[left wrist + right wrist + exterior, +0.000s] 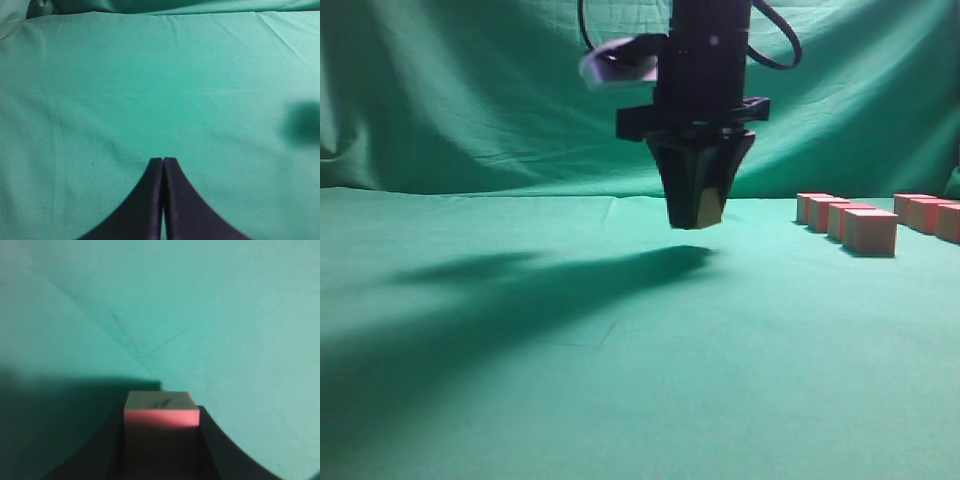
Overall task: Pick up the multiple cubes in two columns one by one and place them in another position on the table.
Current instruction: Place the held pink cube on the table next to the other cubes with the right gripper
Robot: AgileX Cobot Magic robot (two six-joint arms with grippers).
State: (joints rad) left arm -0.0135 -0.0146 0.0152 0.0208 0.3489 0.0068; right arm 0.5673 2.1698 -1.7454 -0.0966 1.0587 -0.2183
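Exterior view | right hand (697,212) grips 1 cube (161,412), seemingly above table (620,380)

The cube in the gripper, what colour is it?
Pinkish-red with a tan top; the held cube shows best in the right wrist view.

A bench (520,400) covered in creased green cloth fills the lower half of the exterior view. On its far right stand cubes in two rows running away from the camera: the nearer row (848,220) shows four, touching or nearly so; the other row (930,214), cut by the frame edge, shows three.
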